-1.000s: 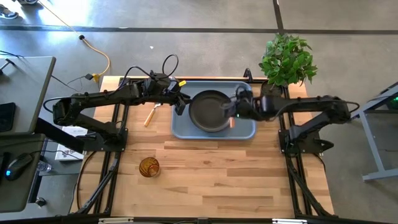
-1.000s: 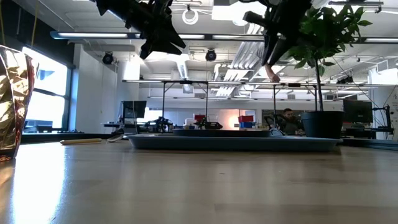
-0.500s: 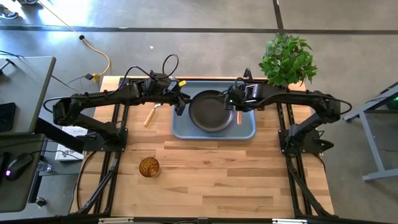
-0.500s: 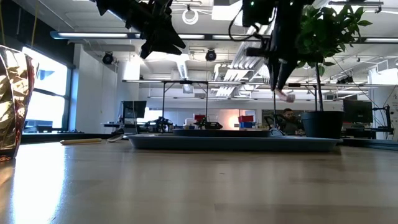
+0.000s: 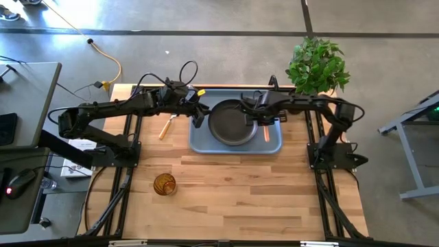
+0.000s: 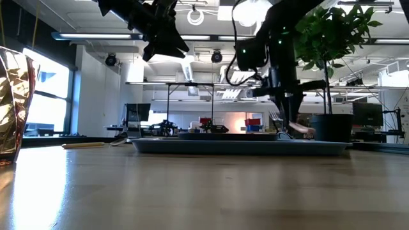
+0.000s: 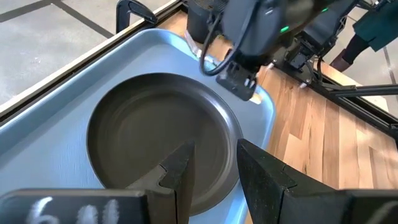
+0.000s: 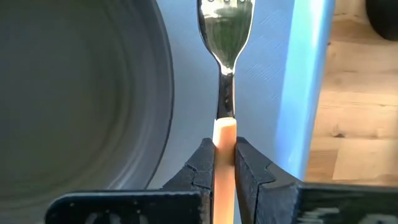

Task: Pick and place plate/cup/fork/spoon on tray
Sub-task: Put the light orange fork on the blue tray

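The right gripper (image 8: 224,163) pinches the orange-pink handle of the fork (image 8: 224,74) between its two fingers. The fork is over the tray (image 5: 273,144), in the bare strip between the plate (image 5: 232,123) and the right rim of the tray, with its metal tines pointing away from the gripper. In the low view the fork (image 6: 300,130) is just above the tray (image 6: 192,146) floor; I cannot tell if it touches it already.

The plate lies in the middle of the tray, and the tray sits at the far edge of the table (image 5: 240,199), about in the centre of that edge.

The left gripper (image 5: 197,116) hangs above the left rim of the tray, close to the plate's left side. Its fingers (image 7: 261,177) are spread a little and hold nothing.

The cup (image 5: 164,184) stands alone on the table, well apart from the tray, toward the near-left corner. A slim thing (image 5: 166,126) with a light handle lies on the table just beside the left rim of the tray; it may be the spoon, but this is too small to tell. A green plant (image 5: 315,65) stands at the far-right corner of the table.
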Controlling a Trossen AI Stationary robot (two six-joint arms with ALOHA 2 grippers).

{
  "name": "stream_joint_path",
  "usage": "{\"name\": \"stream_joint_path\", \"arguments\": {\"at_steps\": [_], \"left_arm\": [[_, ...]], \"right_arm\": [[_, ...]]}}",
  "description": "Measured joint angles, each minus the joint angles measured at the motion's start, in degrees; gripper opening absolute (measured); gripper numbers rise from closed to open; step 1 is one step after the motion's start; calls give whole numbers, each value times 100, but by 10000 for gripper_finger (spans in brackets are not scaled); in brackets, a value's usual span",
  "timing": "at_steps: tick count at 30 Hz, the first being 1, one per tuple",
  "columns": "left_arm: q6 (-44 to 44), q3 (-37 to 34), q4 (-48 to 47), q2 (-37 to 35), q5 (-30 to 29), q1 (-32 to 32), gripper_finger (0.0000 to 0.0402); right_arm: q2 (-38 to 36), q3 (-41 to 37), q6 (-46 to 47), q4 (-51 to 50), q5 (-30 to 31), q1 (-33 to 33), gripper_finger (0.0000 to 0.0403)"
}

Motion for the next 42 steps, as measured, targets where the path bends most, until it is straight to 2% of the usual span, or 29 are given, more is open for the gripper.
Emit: {"name": "stream_joint_path", "arguments": {"at_steps": [14, 22, 31, 42], "left_arm": [[0, 0, -92, 2, -2, 2, 108], [1, 0, -97, 2, -2, 2, 108], [4, 0, -101, 2, -1, 1, 108], [4, 0, -101, 2, 1, 1, 108]], "right_arm": [[654, -2, -176, 263, -215, -325, 12], [911, -2, -160, 299, -507, -334, 12], [1040, -2, -157, 343, -571, -336, 12], [1040, -2, -90, 324, -630, -361, 67]]}}
